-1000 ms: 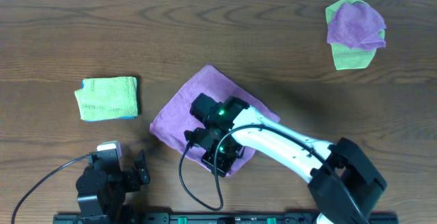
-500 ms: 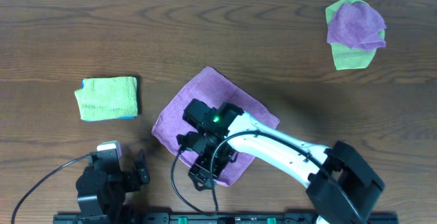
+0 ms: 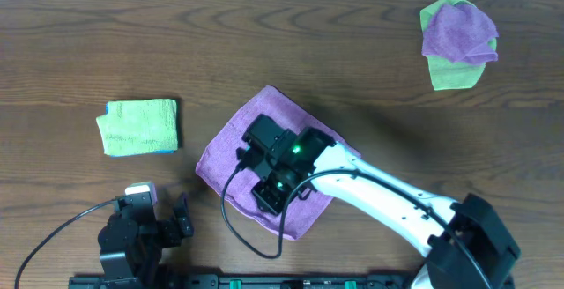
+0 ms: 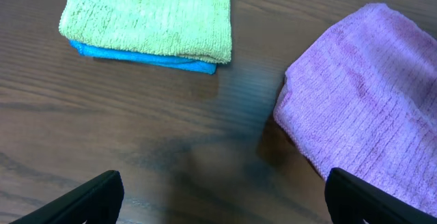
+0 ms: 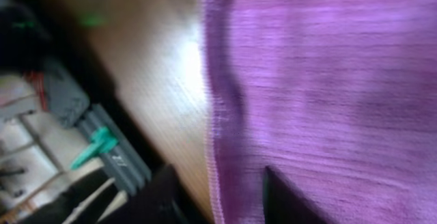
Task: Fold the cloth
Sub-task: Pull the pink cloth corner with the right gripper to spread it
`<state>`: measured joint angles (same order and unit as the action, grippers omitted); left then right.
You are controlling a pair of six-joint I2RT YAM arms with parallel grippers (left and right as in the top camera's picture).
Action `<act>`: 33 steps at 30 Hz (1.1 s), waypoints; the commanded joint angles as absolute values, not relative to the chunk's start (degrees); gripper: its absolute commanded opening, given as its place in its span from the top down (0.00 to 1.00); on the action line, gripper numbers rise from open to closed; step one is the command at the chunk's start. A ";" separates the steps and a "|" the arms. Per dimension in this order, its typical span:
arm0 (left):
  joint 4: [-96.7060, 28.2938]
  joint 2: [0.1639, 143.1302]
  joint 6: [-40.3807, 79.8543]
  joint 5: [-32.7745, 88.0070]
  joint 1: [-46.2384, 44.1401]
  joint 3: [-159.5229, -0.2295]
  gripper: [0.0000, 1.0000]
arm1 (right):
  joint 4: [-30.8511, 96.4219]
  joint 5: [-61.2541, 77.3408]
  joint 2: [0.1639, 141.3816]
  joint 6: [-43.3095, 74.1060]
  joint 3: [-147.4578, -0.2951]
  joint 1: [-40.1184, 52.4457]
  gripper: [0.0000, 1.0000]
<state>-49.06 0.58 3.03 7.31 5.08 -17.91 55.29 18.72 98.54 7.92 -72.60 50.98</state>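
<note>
A purple cloth (image 5: 328,80) fills most of the blurred picture, ribbed in texture, its stitched hem running from the top down to the bottom. Beside the hem lies a strip of bare wooden desk (image 5: 157,67), bright with glare. Past the desk's edge stands dark gear (image 5: 61,101) with a green clip (image 5: 95,145). The right hand (image 5: 218,203) shows at the bottom, its two dark fingers (image 5: 283,200) apart, one over the cloth, the other off it, the hem between them

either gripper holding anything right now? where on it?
Nothing held. Left gripper open; right gripper open, fingers straddling the purple cloth edge.
</note>
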 commanded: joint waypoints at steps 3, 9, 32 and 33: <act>-48.77 0.25 3.49 10.20 4.84 -17.30 0.05 | 54.54 10.92 98.10 11.49 -72.36 48.12 0.83; -48.73 0.25 4.36 10.50 4.84 -17.32 0.04 | 51.24 8.78 98.15 15.38 -69.52 43.20 0.98; -52.21 47.05 1.26 18.04 4.71 -45.98 0.05 | 42.87 -2.04 98.15 32.49 -57.56 39.33 0.99; -52.97 50.87 1.15 17.98 4.43 -48.18 0.05 | 42.92 -2.85 98.15 33.52 -57.56 39.33 0.99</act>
<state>-51.68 43.75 2.59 16.62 5.02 -43.24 42.81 1.15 98.54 29.39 -57.78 39.59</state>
